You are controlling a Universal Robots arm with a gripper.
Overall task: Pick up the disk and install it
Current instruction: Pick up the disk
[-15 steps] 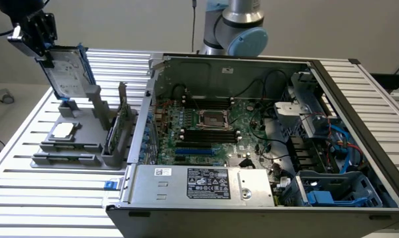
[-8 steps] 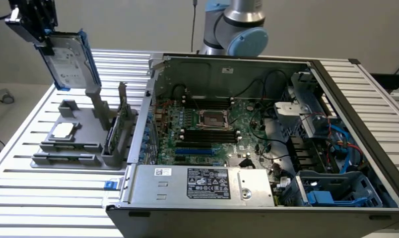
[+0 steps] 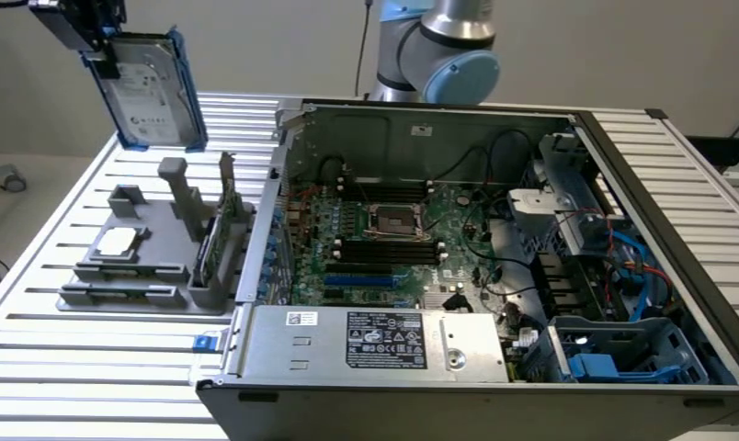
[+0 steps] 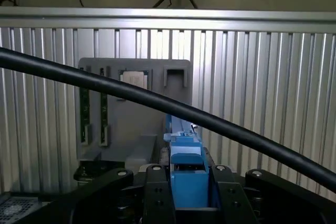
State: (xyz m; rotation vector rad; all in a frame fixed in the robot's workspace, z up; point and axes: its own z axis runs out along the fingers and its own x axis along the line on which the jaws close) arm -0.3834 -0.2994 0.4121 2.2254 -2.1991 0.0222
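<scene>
Aloft, the fingers (image 4: 156,198) pinch the disk (image 3: 149,87), long axis hanging down (on the grey holder's (image 3: 149,266) side). The case (image 3: 431,129) lies at the exterior view's right.

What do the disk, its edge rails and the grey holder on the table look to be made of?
The disk: metal, apparently, with a silver-grey sheen around a white paper-like label. Its rails: blue plastic, judging by the uniform matte colour. The holder: likely plastic, matte grey, blocky moulded or printed shapes.
</scene>
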